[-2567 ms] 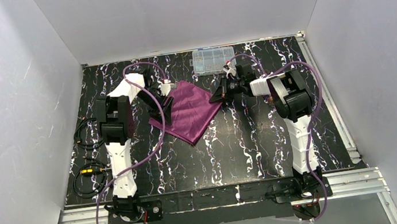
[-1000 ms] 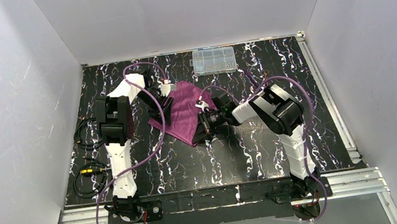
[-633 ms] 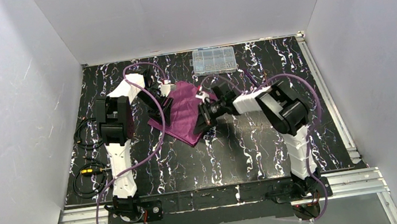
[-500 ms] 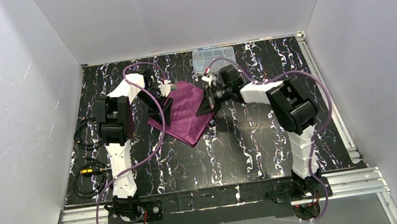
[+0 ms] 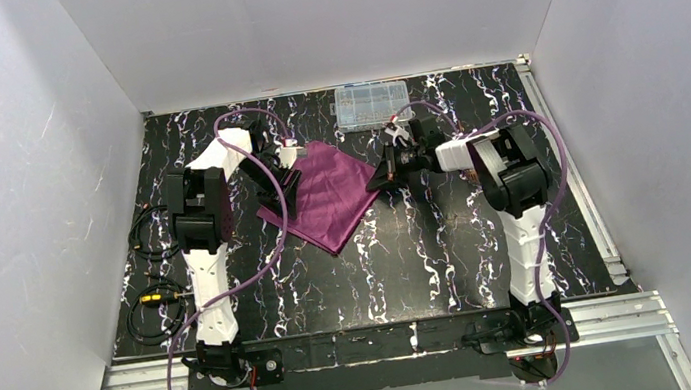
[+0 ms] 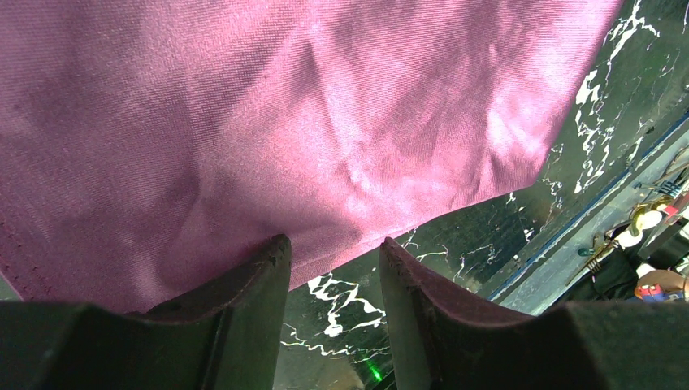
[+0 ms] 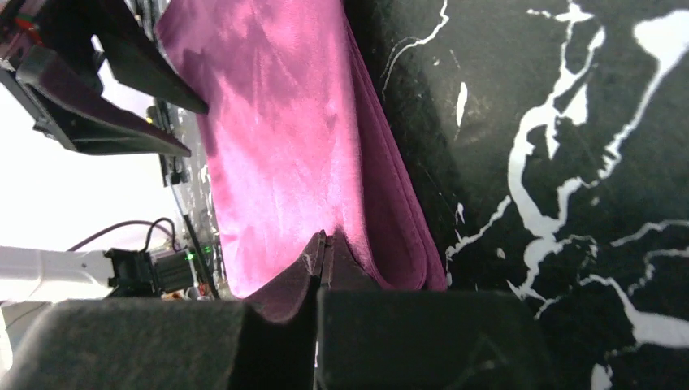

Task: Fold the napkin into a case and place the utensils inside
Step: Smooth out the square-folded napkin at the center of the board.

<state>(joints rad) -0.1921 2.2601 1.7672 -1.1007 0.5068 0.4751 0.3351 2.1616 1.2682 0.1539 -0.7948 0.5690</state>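
- Napkin (image 5: 326, 195) lay flat on the black marbled table (image 5: 410, 257), in the far half and right between my two arms. It was turned like a diamond, with one corner pointing back toward the bases.
- On the right wrist cam it looked doubled over. A few cloth edges were stacked on top of each other along the side nearest that camera.
- My left gripper (image 6: 333, 241) sat at the napkin's left edge with its jaws partway apart. Bare table showed in the gap and nothing was pinched between them. The cloth's edge ran just past the fingertips, and honestly I couldn't tell if they were touching it.
- My right gripper (image 7: 323, 237) was down at the napkin's right corner with its jaws pressed tight together and the tips right up against the cloth. I couldn't make out whether any fabric was actually caught between them.
- A clear plastic box (image 5: 371, 106) sat near the table's far edge, just beyond the napkin's far corner and not touching it.
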